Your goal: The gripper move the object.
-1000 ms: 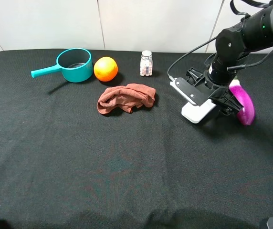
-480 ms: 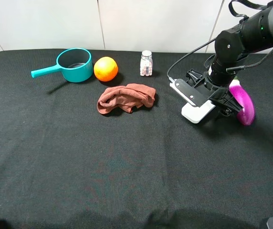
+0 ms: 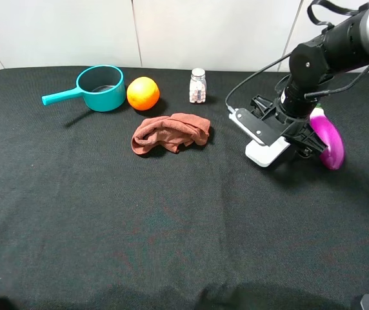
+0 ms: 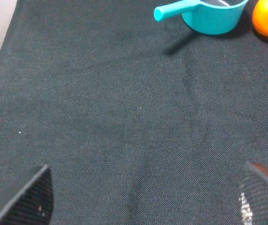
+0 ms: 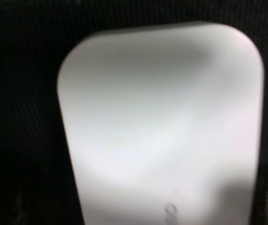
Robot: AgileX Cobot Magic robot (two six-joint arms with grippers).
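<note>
**Right gripper** [image 3: 307, 141]: lowered to the table [image 3: 171, 232]. Its jaws are partly open.

**Purple eggplant** [image 3: 330, 139]: tilted with the stem uppermost, touching the gripper on the side toward the table's right edge.

**White block** [image 3: 269, 152]: just beside the gripper on its other side. It fills the right wrist view, blurred.

**Left gripper** [image 4: 143, 199]: jaws spread wide over bare cloth, with nothing between them.

**Farther off:** brown cloth [image 3: 170, 133], pill bottle [image 3: 198, 86], and orange [image 3: 142, 93] just beside the teal saucepan [image 3: 102, 88].
</note>
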